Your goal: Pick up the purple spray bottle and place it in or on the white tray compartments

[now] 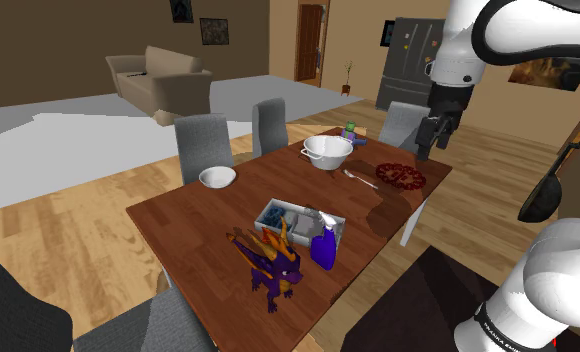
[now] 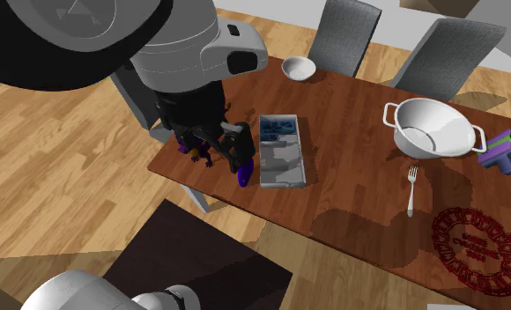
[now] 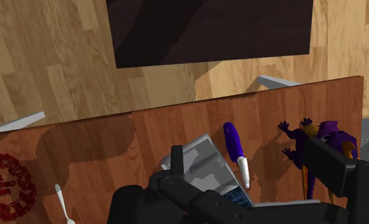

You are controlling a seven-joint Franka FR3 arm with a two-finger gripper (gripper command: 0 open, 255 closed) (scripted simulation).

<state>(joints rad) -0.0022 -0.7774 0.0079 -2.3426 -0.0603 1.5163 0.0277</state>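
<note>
1. We see the purple spray bottle [image 1: 324, 250] on the table [image 1: 188, 218], just beside the white tray [image 2: 286, 160], at the long edge nearest the stand.
2. Its pale head points up and its purple body down.
3. The gripper [image 1: 433, 145] hangs high above the table, well apart from the bottle. In the wrist view the bottle stands far below, between the parted fingers, which touch nothing, so the gripper is released and empty.
4. A purple dragon toy [image 1: 273, 265] sits near the bottle, towards the table's corner.
5. Towards the other end lie a fork [image 2: 411, 189], a white two-handled pot [image 2: 434, 128] and a red round trivet [image 2: 474, 248].
6. A small white bowl [image 1: 217, 177] sits at the far edge.
</note>
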